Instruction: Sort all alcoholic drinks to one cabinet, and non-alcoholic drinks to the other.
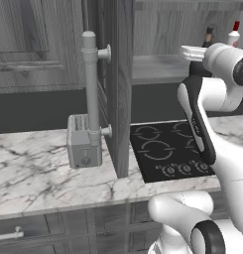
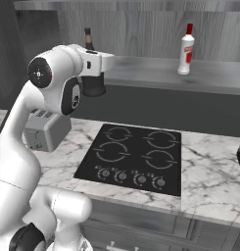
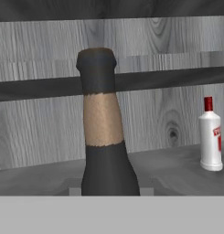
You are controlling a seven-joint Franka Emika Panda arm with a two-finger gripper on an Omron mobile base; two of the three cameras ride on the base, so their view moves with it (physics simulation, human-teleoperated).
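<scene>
Hand view puts the dark bottle [image 3: 102, 137] right in front of you. It has a black cap, a tan band round its long neck, and a dark body that gets wider lower down. The bottom of the body is hidden by the grey band at the bottom of the picture.

You have one dark bottle and one white bottle [image 3: 210, 137]. The white bottle has a red cap and a red label. It stands upright on the grey cabinet shelf [image 2: 156, 71], well apart from the dark bottle and off to one side.

From the right base view, the gripper [image 2: 93, 86] is closed on the dark bottle and holds it upright, up at the shelf. The neck sticks up above the hand. You cannot tell if the bottle's base touches the shelf.

Down below you see one toaster [image 1: 83, 141] and one black stove [image 2: 133, 159] with four rings on the marble counter [image 1: 38, 173]. An open cabinet door's handle hides part of the toaster, and the arm hides most of it in the right base view.
</scene>
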